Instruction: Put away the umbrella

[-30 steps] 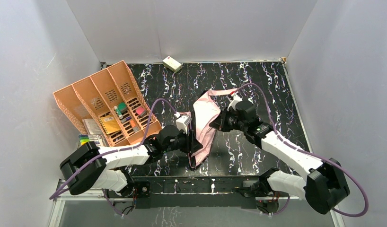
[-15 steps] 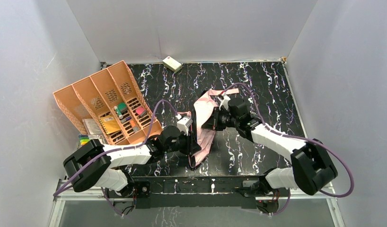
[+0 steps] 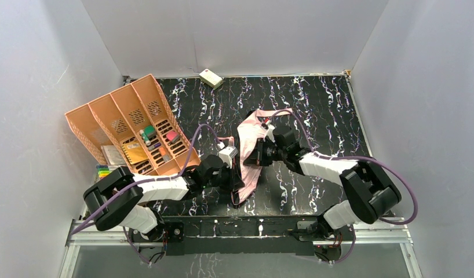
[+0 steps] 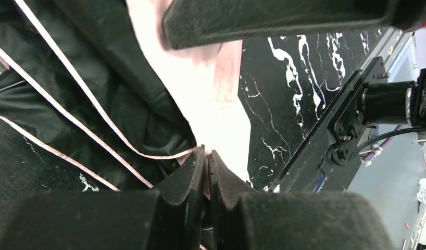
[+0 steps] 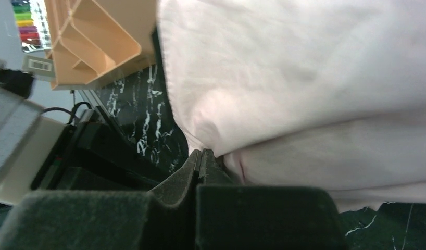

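Note:
The umbrella (image 3: 250,139) lies collapsed on the black marble table, a long strip of pink fabric with black underside showing. In the left wrist view its black panels with pink piping (image 4: 96,104) spread to the left and pink cloth (image 4: 221,114) runs up the middle. My left gripper (image 3: 239,176) is at the strip's near left edge, shut on a sliver of pink fabric (image 4: 207,156). My right gripper (image 3: 254,157) presses in from the right side, shut where the pink cloth (image 5: 304,78) puckers at its tips (image 5: 201,153). The handle is hidden; the pink strap sticks out to the right at the far end.
An orange divided organizer (image 3: 130,124) holding small items leans at the left, also seen in the right wrist view (image 5: 91,41). Coloured markers (image 3: 104,169) lie beside it. A small cream box (image 3: 210,77) sits at the back wall. The arms' base rail (image 4: 346,120) runs close by.
My right gripper has moved left toward the left gripper, drawing the pink fabric into a narrower strip. My left gripper has closed on the fabric's edge.

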{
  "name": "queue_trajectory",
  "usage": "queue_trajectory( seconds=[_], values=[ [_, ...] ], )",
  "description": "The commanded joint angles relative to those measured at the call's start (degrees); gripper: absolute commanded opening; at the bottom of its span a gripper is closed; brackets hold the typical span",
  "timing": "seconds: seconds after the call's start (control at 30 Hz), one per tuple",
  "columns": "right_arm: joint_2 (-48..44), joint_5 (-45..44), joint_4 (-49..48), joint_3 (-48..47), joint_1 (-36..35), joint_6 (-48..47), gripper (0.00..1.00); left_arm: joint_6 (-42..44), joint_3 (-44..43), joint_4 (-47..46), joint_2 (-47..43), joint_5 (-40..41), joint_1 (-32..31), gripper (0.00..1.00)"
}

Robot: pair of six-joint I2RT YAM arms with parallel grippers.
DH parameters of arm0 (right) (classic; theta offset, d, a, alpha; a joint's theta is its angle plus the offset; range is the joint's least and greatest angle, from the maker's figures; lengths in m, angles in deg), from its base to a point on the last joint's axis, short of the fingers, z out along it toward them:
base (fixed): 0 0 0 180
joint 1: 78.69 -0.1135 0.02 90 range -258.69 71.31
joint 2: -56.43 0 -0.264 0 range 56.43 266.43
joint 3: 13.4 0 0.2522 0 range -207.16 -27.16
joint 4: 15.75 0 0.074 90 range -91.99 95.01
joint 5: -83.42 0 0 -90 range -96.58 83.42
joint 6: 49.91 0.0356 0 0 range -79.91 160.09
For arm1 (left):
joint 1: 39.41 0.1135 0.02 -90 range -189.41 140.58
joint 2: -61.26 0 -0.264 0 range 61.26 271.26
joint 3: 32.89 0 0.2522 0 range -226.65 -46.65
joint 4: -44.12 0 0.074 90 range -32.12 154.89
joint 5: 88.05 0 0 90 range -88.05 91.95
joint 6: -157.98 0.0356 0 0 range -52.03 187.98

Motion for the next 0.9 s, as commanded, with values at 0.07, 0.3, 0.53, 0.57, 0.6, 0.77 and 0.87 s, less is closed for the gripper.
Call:
queue_trajectory(
  seconds=[0.07, 0.3, 0.53, 0.57, 0.6, 0.77, 0.87],
  values=[
    [4.6, -0.3, -7.2, 4.5, -0.9, 0.4, 0.02, 1.8, -2.5, 0.5, 1.8, -2.6, -0.4, 0.05],
    [9.3, -1.2, -9.8, 7.6, -1.6, 0.0, 0.02, 2.5, -3.3, 0.8, 1.6, -4.2, -0.4, 0.11],
    [11.2, -4.8, -5.5, 8.8, -1.6, -2.0, 0.01, 1.8, -6.5, 6.8, -7.6, 2.8, 0.1, 0.53],
    [11.3, -5.6, -3.9, 9.0, -1.7, -2.3, 0.01, 1.8, -7.7, 8.3, -8.9, 3.9, 0.7, 0.56],
    [11.3, -6.6, -2.5, 9.1, -1.6, -2.6, 0.00, 1.9, -9.0, 9.9, -9.9, 4.3, 1.6, 0.57],
    [10.7, -13.4, 4.9, 9.3, -1.6, -3.7, 0.00, 1.5, -16.5, 16.2, -9.9, 0.2, 12.2, 0.63],
    [10.7, -16.3, 8.7, 8.8, -1.6, -4.8, 0.00, 2.6, -22.3, 18.9, -6.2, -2.3, 17.4, 0.67]
  ],
)
